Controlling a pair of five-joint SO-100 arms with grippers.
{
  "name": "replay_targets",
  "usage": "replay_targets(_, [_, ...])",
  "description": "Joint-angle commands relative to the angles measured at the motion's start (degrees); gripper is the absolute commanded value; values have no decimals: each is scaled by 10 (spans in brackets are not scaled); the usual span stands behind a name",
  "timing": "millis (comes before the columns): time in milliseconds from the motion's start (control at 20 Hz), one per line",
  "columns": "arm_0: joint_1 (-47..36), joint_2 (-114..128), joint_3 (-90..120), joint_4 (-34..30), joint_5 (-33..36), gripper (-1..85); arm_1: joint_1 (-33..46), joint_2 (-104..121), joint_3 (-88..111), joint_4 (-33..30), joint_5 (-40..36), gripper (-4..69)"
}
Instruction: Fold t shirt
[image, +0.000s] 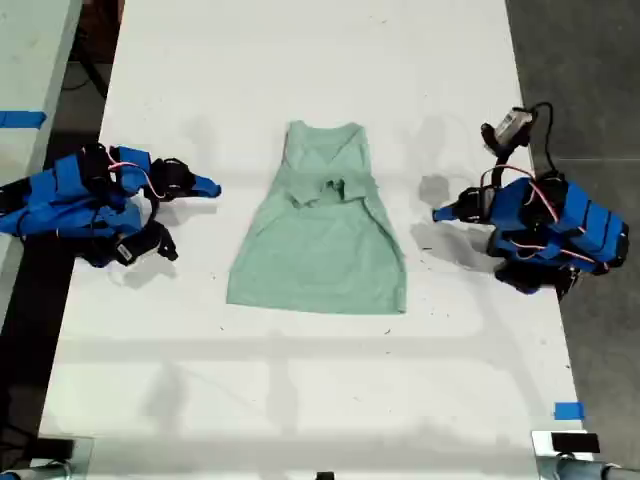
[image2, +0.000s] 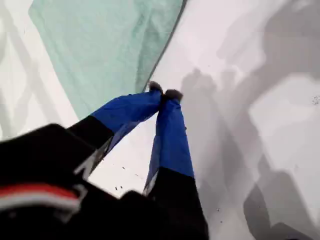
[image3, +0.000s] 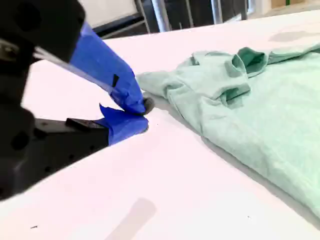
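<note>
Exterior view: overhead, straight down on the white table (image: 300, 400), both arms in frame. 2 wrist views: close and low, each peering past its own blue jaws. All 3 share the t shirt (image: 320, 235) (image2: 110, 45) (image3: 250, 105).

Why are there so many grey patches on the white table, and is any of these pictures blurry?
Exterior view: soft shadows lie beside each arm and faint bands cross the table, though the t shirt is evenly lit. First wrist view: my first gripper sits among overlapping grey shadows, and the black body nearest the lens is blurred. Second wrist view: the near housing of my second gripper is soft.
</note>
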Motion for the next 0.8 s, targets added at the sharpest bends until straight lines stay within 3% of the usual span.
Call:
replay_targets(0, [6, 100, 42, 5, -40, -1, -8, -20, -19, -18, -8, 16])
replay_targets(550, [-9, 97, 39, 2, -29, -1, -21, 9, -7, -13, -4, 16])
replay_targets(750, [-11, 99, 46, 3, -25, -1, -54, -176, -106, -56, -24, 16])
